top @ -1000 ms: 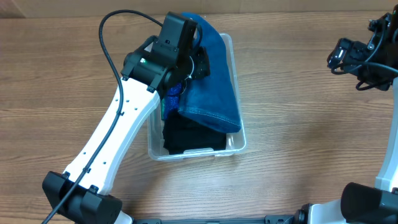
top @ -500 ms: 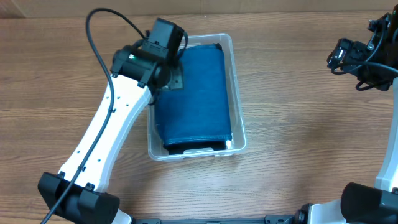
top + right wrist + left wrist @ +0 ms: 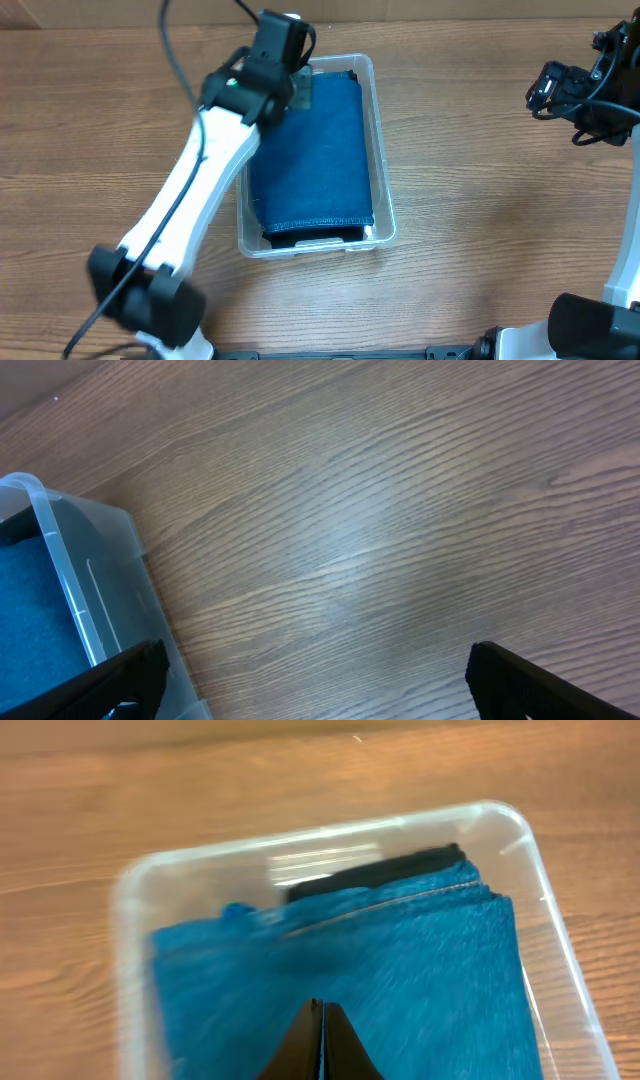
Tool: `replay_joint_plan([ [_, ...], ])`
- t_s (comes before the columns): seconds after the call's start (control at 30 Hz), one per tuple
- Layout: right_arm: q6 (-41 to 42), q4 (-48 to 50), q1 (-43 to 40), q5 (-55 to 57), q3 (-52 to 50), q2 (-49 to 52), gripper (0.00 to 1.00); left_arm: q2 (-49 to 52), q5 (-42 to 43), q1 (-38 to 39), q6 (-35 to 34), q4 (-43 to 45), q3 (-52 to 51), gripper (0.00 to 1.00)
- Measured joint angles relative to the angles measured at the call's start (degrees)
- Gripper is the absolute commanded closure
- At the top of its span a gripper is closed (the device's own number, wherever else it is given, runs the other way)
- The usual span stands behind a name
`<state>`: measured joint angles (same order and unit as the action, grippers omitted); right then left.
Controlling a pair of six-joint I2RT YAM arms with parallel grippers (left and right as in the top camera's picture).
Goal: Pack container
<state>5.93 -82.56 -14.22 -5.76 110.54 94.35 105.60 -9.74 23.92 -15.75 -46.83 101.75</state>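
Note:
The clear plastic container stands mid-table, long side running front to back. A folded blue cloth lies flat in it on top of a black cloth that shows at the near end. My left gripper is over the container's far left corner, shut and empty; in the left wrist view its tips hang well above the blue cloth, with the container's rim beyond. My right gripper is open and empty, raised at the far right; its wrist view shows the container's corner.
Bare wooden tabletop lies between the container and the right arm. The left arm's white link slants across the table left of the container, with a black cable looping above it.
The blue cloth, draped and lifted a second ago, now lies flat in the container. My left gripper let go of it, shut, and moved toward the far left corner. The right arm is still.

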Motion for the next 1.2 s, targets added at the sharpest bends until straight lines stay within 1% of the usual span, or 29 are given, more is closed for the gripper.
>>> replay_joint_plan([
  [0.07,0.00,0.00,0.00,-0.02,0.00,0.00,0.00,4.24,2.19,0.00,0.57,1.16,0.02,0.96],
  [0.13,0.02,-0.02,0.00,-0.02,0.00,0.00,0.00,11.39,4.96,0.00,1.18,1.33,0.02,0.93],
  [0.2,-0.02,-0.02,0.00,-0.02,0.00,0.00,0.00,15.50,5.86,-0.11,1.14,0.85,0.63,0.91],
  [0.23,0.00,-0.04,0.00,-0.02,0.00,0.00,0.00,16.55,6.19,-0.46,1.11,0.09,1.44,0.92],
  [0.27,-0.02,-0.09,0.00,0.00,0.00,0.00,0.00,17.14,6.88,-0.83,1.09,-0.79,2.43,0.95],
  [0.3,0.00,-0.17,0.00,0.00,0.00,0.00,0.00,17.68,7.65,-1.09,1.07,-1.66,3.19,0.96],
  [0.47,-0.02,-0.17,0.00,0.00,0.00,0.00,0.00,19.02,10.40,-1.97,1.01,-4.57,5.53,0.95],
  [0.53,0.02,-0.15,0.00,-0.02,0.00,0.00,0.00,18.80,10.58,-2.03,1.18,-5.73,6.14,0.85],
  [0.57,0.00,-0.13,0.02,-0.02,0.00,0.00,0.00,18.56,10.51,-2.05,1.36,-6.43,6.47,0.66],
  [0.63,0.02,-0.11,0.00,-0.02,0.00,0.00,0.00,17.57,9.68,-2.05,1.73,-9.20,7.19,0.17],
  [0.67,-0.02,-0.15,0.00,-0.04,0.00,0.00,0.00,16.35,8.81,-2.05,1.97,-11.08,7.34,0.00],
  [0.77,-1.68,0.44,0.39,-1.27,-0.02,0.00,0.00,11.37,6.80,-2.14,2.25,-13.00,7.39,0.00],
  [0.9,-4.11,4.74,4.59,-1.84,-0.09,0.00,0.00,-0.55,4.28,-5.16,1.97,-13.66,8.92,0.00],
  [1.0,-5.11,9.81,9.86,-1.22,-0.09,0.04,0.00,-7.37,3.13,-11.50,1.03,-15.10,10.73,0.00],
  [1.07,-5.66,13.70,13.51,-0.87,-0.11,0.31,0.00,-10.03,2.58,-18.58,0.20,-16.41,11.54,0.00],
  [1.1,-5.79,14.86,14.51,-0.83,-0.09,0.52,0.00,-10.19,2.58,-21.24,-0.20,-17.20,11.56,0.00],
  [1.2,-5.92,19.47,16.70,-0.61,-0.11,1.53,0.00,-8.66,3.08,-25.73,-0.59,-19.58,11.45,0.00],
])
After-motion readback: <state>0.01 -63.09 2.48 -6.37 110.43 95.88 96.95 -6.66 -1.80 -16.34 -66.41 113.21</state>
